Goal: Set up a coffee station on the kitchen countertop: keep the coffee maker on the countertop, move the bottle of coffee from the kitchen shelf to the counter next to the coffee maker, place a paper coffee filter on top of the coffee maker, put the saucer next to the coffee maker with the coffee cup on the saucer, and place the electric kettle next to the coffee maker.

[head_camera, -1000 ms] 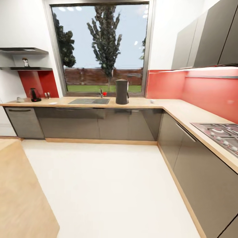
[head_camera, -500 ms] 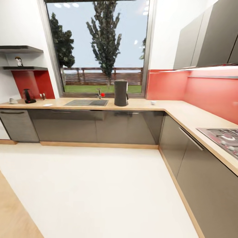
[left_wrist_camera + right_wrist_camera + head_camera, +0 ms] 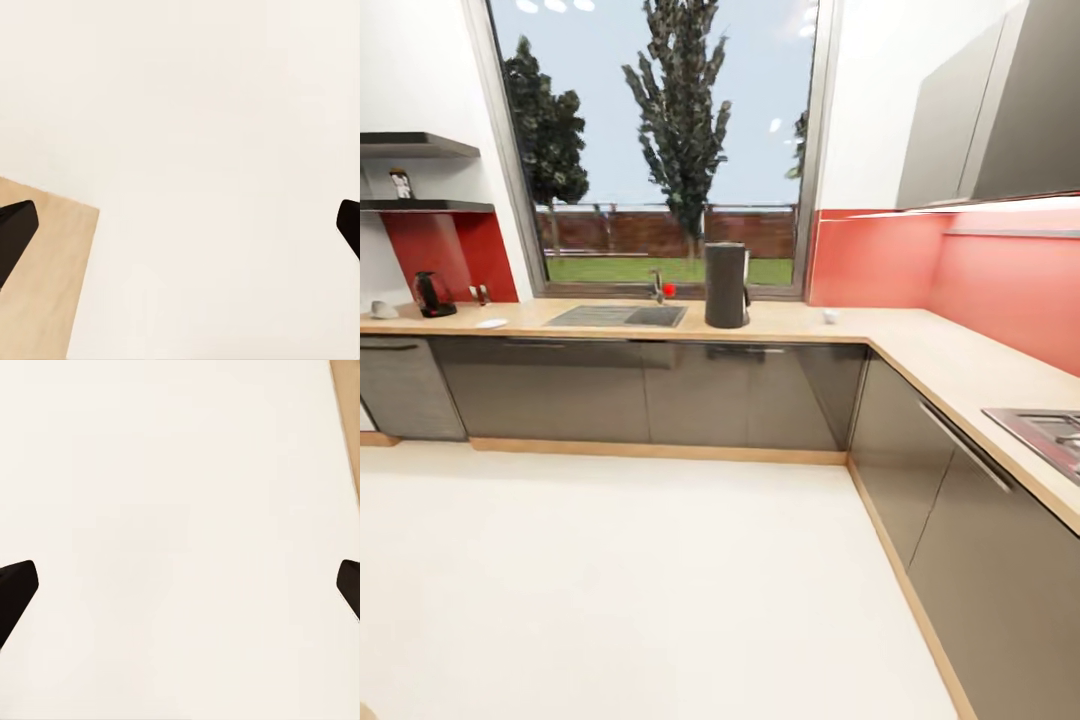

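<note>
Both grippers, left (image 3: 180,225) and right (image 3: 180,585), are hanging wide apart, empty; we are still well short of the cabinets (image 3: 650,395) approaching the coffee maker (image 3: 726,285).

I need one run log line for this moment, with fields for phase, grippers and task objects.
phase: in transit, facing countertop | left gripper: open, empty | right gripper: open, empty | coffee maker: on countertop | electric kettle: far left | bottle of coffee: on kitchen shelf
</note>
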